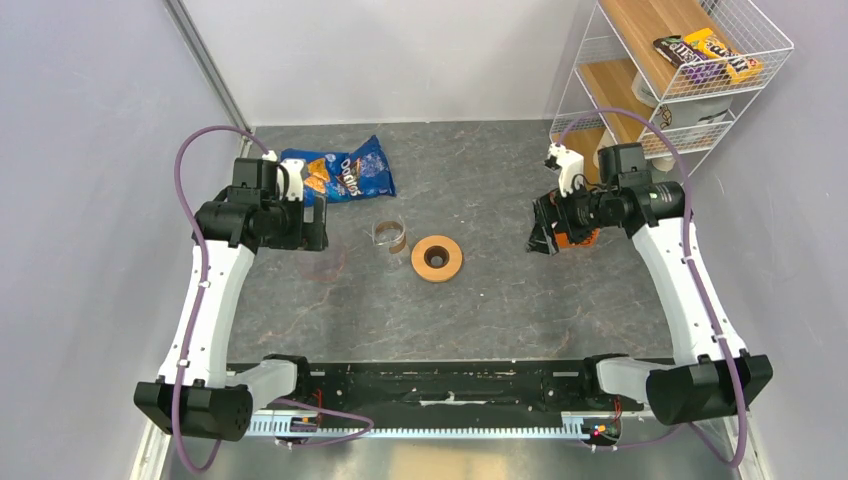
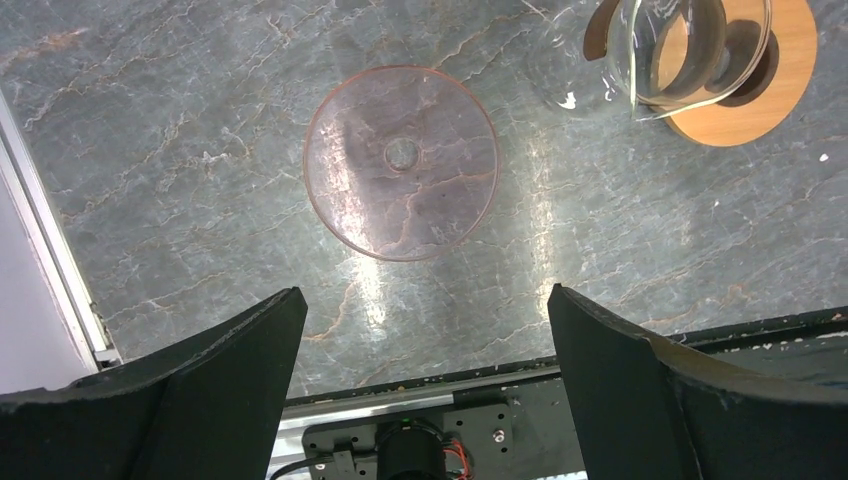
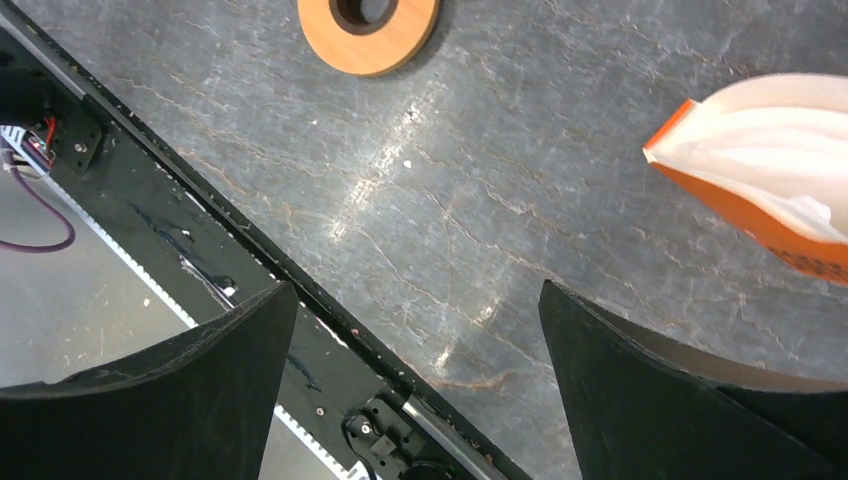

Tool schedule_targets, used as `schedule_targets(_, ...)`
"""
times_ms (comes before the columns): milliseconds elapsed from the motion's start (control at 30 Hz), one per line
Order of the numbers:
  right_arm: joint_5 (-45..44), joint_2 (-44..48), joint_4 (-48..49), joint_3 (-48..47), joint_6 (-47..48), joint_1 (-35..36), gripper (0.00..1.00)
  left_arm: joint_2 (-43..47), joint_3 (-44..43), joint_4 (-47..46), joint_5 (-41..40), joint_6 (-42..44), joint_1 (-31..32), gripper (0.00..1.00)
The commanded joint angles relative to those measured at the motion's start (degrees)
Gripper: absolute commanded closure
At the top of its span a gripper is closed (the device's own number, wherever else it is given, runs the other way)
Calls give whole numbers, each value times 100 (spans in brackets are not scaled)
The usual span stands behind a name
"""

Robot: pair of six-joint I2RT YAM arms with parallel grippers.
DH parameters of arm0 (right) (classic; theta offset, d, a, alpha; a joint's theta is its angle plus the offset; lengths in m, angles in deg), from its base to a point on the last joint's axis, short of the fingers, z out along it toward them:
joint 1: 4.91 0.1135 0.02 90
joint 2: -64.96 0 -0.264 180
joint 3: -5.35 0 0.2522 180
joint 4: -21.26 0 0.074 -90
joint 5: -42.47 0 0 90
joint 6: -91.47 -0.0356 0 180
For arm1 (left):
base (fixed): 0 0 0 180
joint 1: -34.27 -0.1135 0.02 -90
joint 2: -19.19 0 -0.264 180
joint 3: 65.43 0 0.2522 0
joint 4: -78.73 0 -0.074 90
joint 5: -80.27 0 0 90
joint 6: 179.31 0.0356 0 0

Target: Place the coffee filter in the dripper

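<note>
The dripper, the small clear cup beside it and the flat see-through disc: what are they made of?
The dripper looks like matte wood: even orange-tan face, darker brown bore. The small clear cup seems glass: the dripper shows through it, with bright glints. The flat disc is transparent, pink-tinted, glass or plastic, I cannot tell; the marbled tabletop shows through.

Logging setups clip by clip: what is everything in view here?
dripper: one, orange-tan with dark centre, table middle
glass: one, clear, just left of dripper
disc: one, clear pinkish, lying flat left of glass
Doritos bag: one, blue, far left
filter pack: one, orange and white, open, white paper showing, right side
wire rack: one, white, far right corner
M&M's packs: two, brown and yellow, top of rack
table: one, grey marbled
left hand: one, black, open, empty
right hand: one, black, open, empty
</note>
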Motion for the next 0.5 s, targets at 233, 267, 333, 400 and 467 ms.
schedule_targets(233, 740, -1757, -114, -1350, -717, 633, 1, 770, 205, -1063, 647, -115, -19, 0)
schedule_targets(267, 864, -2026, -130, -1458, -711, 680, 1, 792, 194, -1083, 788, -69, -18, 0)
schedule_targets(333, 1139, -2485, -188, -1599, -655, 757, 1, 749, 65, -1032, 1052, 105, -13, 0)
schedule_targets(400, 1443, -2948, -273, -1710, -565, 821, 1, 661, -69, -955, 1163, 118, -18, 0)
schedule_targets(467, 1694, -3409, -309, -1749, -480, 863, 1, 604, -165, -894, 1223, 141, -19, 0)
